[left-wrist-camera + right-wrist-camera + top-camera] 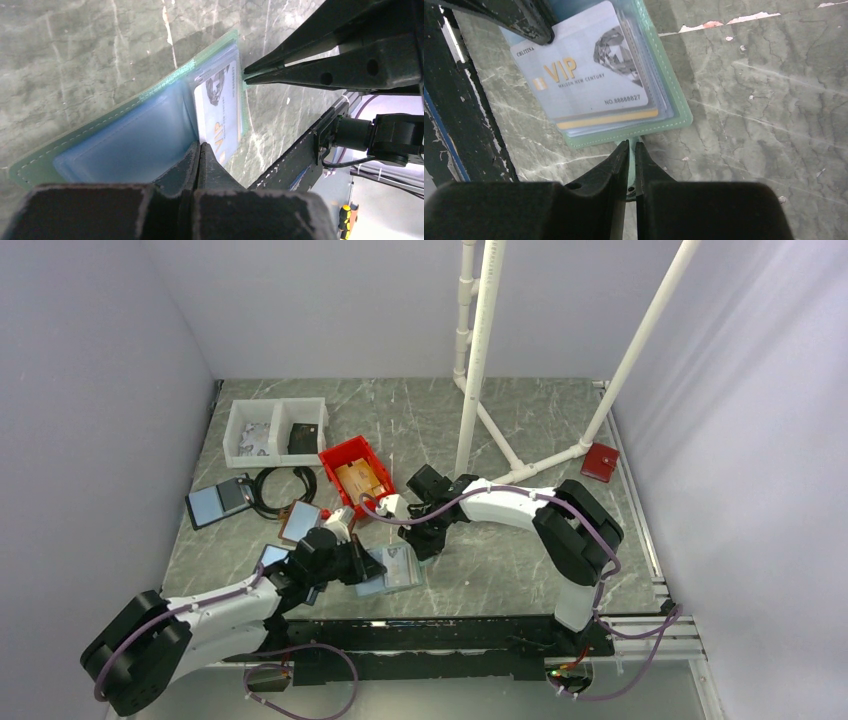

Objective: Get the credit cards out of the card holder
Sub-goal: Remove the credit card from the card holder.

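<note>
Near the counter's near edge lies the soft card holder, its tab pinched by the right claw. The left claw pinches the stiff, slick pale credit card at its protruding corner, probably the best hold.

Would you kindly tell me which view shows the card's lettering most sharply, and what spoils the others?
Right wrist view: the VIP card reads crisply, though the right gripper is a dark, soft mass in front. Left wrist view: the card holder pocket looks milky, lettering steeply foreshortened, left gripper blurred. Top external view: evenly lit, soft shadows, too distant for lettering.
</note>
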`<state>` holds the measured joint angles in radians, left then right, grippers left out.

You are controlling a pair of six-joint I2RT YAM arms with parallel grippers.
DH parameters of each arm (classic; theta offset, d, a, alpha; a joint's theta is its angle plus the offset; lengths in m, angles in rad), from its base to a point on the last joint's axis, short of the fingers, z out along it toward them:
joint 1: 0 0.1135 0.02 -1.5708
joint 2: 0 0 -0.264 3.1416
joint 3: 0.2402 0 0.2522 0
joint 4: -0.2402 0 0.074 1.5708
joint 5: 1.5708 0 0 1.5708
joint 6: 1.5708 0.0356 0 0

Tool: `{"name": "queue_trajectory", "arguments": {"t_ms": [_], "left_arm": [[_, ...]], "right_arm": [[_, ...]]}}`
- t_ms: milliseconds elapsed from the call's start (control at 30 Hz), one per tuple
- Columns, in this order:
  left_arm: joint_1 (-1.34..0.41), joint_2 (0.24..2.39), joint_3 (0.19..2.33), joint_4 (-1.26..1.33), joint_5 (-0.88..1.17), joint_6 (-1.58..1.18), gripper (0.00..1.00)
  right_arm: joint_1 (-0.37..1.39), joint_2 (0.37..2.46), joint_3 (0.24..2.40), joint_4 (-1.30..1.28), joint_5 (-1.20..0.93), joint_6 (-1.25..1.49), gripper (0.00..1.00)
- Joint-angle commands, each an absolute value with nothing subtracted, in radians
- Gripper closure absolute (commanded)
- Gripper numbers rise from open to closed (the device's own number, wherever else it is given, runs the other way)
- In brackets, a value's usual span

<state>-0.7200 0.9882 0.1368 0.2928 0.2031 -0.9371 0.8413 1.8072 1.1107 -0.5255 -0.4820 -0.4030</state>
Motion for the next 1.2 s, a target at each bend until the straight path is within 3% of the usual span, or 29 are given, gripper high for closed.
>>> {"name": "queue_trajectory", "arguments": {"t_ms": [0, 333, 733, 967, 1167], "left_arm": [[-0.709, 0.971, 0.122, 0.29, 0.19, -0.932, 1.0], [-0.7, 1.166, 0.134, 0.503, 0.289, -0.96, 1.0], [-0.697, 1.265, 0.155, 0.54, 0.316, -0.985, 1.0], [-0.695, 1.23, 0.155, 0.477, 0.309, -0.991, 0.71], [-0.69, 1.28, 0.151, 0.518, 0.325, -1.01, 0.69]], "right_arm": [[0.838, 1.805, 1.145, -0.546, -0.529, -0.426, 0.87], [0.839, 1.802, 1.15, -0.566, -0.627, -0.44, 0.87], [0.846, 1.844, 1.144, -0.54, -0.524, -0.397, 0.88], [0.871, 1.853, 1.146, -0.535, -0.51, -0.393, 0.88], [0.886, 1.853, 1.143, -0.527, -0.541, -0.382, 0.88]]}}
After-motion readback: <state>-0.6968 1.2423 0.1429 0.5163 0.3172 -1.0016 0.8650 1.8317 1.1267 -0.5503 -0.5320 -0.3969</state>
